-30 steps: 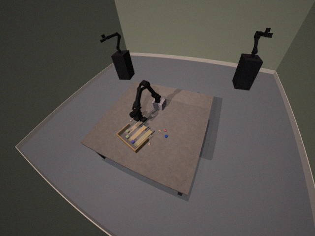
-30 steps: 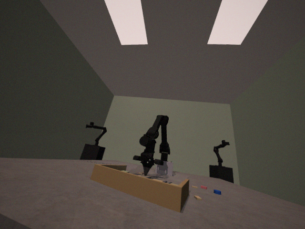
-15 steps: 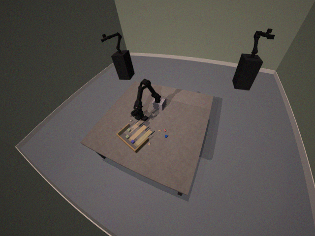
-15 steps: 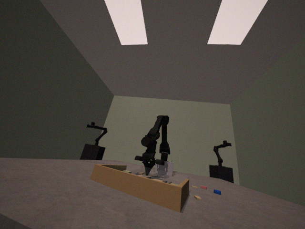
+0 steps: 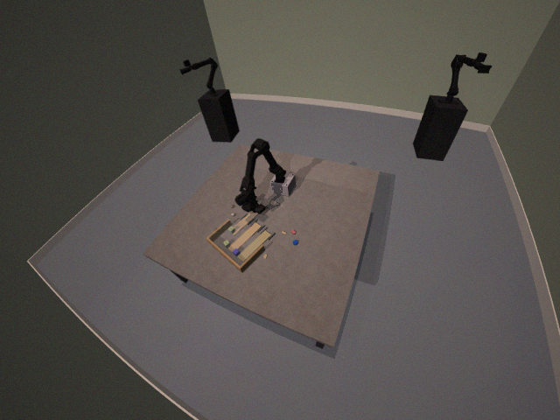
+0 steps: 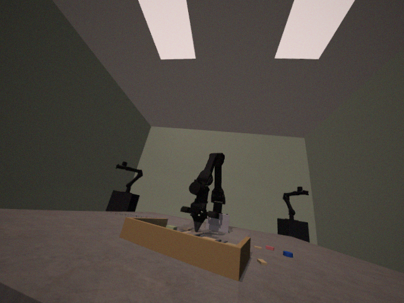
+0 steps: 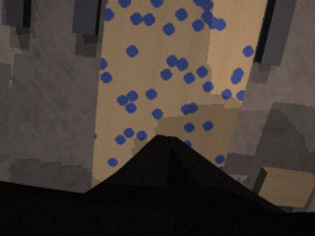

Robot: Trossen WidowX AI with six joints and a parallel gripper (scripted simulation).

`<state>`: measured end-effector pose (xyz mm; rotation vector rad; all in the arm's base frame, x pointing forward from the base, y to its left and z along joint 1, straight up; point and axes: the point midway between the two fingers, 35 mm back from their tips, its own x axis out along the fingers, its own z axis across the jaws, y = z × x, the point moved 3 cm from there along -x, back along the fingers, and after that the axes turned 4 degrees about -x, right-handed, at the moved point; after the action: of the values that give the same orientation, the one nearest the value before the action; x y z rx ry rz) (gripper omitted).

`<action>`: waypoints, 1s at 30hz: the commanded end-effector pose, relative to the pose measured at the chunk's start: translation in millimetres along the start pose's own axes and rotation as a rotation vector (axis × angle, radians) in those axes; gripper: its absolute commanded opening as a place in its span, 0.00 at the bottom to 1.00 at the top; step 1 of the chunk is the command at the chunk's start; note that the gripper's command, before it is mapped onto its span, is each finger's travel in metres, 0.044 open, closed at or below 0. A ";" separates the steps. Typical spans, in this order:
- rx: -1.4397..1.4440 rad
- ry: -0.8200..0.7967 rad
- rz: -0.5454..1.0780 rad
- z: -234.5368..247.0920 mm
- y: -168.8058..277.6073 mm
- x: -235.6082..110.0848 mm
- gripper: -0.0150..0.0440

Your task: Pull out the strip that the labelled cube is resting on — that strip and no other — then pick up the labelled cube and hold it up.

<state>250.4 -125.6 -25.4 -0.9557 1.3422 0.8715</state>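
Claw [image 7: 169,147] shut tight, nothing in it, tip pressed down on blue-dotted strip [image 7: 167,59] at near end of tray [image 6: 182,249]. Strip looks thin, stiff, slick: drag flat, don't pinch. Labelled cube: can't single out; small, likely light, grip side faces.

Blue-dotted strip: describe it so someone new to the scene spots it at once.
Find the open wooden tray on the table, in front of the arm's base. Tan strips lie side by side in it; the shut gripper hangs over one. That blue-dotted strip alone carries scattered blue dots.
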 end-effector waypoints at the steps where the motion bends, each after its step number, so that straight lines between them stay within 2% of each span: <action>1: -0.001 -0.006 0.032 1.4 15.3 3.8 0.25; 30: -0.001 -0.006 0.035 4.0 51.9 3.1 0.25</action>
<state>217.1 -109.2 -26.8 -0.9553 1.3423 0.8706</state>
